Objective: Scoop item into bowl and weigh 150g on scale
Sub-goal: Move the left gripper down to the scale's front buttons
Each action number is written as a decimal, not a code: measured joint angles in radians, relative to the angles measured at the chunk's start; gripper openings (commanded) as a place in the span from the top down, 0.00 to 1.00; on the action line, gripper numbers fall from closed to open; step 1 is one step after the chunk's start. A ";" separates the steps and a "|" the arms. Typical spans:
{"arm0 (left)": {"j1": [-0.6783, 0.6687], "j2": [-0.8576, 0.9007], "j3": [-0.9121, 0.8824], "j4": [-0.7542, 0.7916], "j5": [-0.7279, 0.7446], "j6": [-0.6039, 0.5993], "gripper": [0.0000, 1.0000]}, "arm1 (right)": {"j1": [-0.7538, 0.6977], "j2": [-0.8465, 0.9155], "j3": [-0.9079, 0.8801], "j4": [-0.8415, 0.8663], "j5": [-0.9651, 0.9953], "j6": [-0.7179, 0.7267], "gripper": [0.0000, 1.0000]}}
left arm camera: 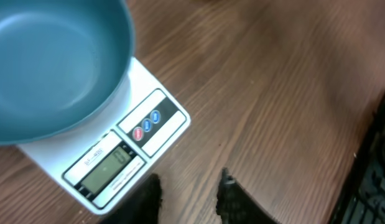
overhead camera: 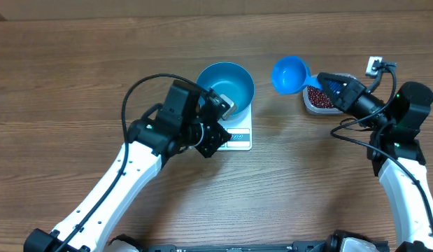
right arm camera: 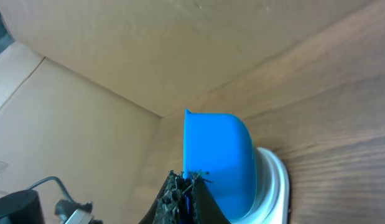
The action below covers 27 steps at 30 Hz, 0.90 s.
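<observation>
Overhead: bowl [overhead camera: 237, 78] is seen empty, seated on the scale [overhead camera: 241, 137] near the middle of the desk's [overhead camera: 307, 189] far edge. Beans [overhead camera: 317, 96] are heaped in a clear tub [overhead camera: 308, 106] toward the far right corner. Scoop [overhead camera: 289, 75], empty, is clamped by its handle in the right gripper [overhead camera: 330, 85], just left of the tub. Left gripper [left arm camera: 189, 196] is parted, nothing in it, beside the scale's display.

Judged step: loading. Scoop should be dipped shallow, levelled, carried low. Scale and bowl are best left untouched, so the reading is not disturbed.
</observation>
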 measured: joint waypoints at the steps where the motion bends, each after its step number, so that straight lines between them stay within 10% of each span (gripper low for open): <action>1: -0.013 0.002 0.000 0.008 0.000 -0.002 0.90 | -0.010 0.000 0.000 0.001 0.000 -0.004 0.96; 27: -0.214 0.329 -0.002 0.227 -0.307 -0.011 0.95 | -0.107 0.000 0.000 -0.111 -0.010 -0.027 0.96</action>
